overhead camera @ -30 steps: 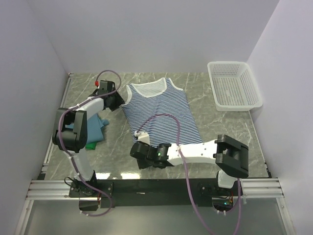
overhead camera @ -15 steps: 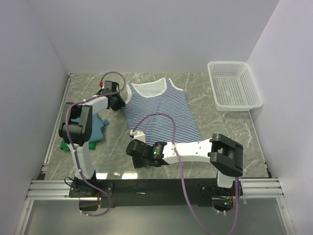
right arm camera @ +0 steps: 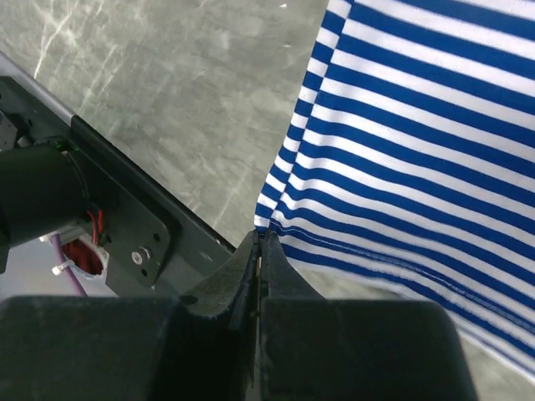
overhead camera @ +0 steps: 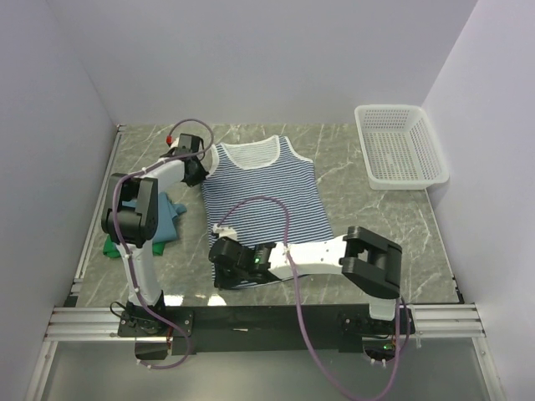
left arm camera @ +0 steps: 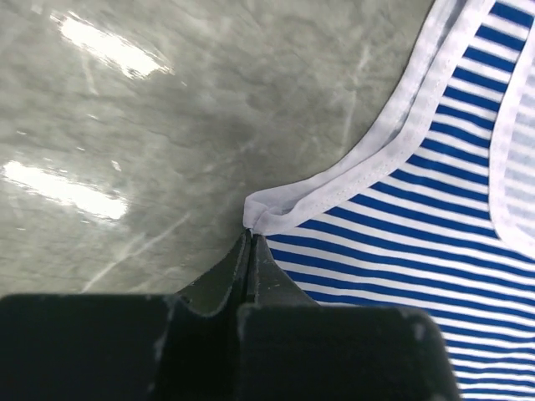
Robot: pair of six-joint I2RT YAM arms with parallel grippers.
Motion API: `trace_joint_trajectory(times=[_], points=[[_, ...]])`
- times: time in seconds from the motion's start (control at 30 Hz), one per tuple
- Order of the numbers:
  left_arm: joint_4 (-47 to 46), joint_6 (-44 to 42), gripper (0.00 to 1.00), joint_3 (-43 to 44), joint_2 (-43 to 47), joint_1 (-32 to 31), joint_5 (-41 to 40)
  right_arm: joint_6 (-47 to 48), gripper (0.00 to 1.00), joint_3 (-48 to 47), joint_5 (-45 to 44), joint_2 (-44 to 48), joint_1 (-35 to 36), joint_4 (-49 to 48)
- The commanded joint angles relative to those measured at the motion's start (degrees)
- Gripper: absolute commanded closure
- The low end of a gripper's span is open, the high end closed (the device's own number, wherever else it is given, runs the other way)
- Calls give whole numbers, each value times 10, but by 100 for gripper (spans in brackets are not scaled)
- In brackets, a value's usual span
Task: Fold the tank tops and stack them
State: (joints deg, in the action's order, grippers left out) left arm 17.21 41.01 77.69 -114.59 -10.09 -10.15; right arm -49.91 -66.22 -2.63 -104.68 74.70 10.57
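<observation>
Your grey marbled table [overhead camera: 376, 225] is sitting between plain white walls [overhead camera: 251, 58], with all three garments lying on its surface rather than in any container. At the far left the green tank top [overhead camera: 107, 248] is peeking out from under the left arm, and the teal-blue tank top [overhead camera: 171, 219] is lying bunched on top of it. Next along, your left gripper [left arm camera: 251, 236] is pressing its fingers tightly together at the table surface, pinching the white-trimmed underarm corner of the striped tank top [overhead camera: 267, 192]. That top is lying spread flat in the middle of the table, neckline toward the back wall. At its near left hem corner, your right gripper [right arm camera: 261, 238] is pinching the striped fabric between closed fingers and holding that corner slightly off the marble. At the far right corner the white mesh basket [overhead camera: 401, 107] is standing upright, well apart from all three tops, showing only its own perforated floor and walls.
</observation>
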Motion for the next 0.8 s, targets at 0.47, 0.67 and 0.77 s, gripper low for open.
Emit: trace_joint_trajectory(times=[0.47, 0.67, 0.77], points=[[38, -6, 100, 99, 36, -2, -7, -24, 100, 66, 43, 108, -25, -83], [40, 9, 99, 129, 10, -35, -7, -38, 100, 147, 30, 190, -52, -98], [38, 17, 99, 152, -7, -50, -7, -50, 100, 199, 32, 225, -70, -105]])
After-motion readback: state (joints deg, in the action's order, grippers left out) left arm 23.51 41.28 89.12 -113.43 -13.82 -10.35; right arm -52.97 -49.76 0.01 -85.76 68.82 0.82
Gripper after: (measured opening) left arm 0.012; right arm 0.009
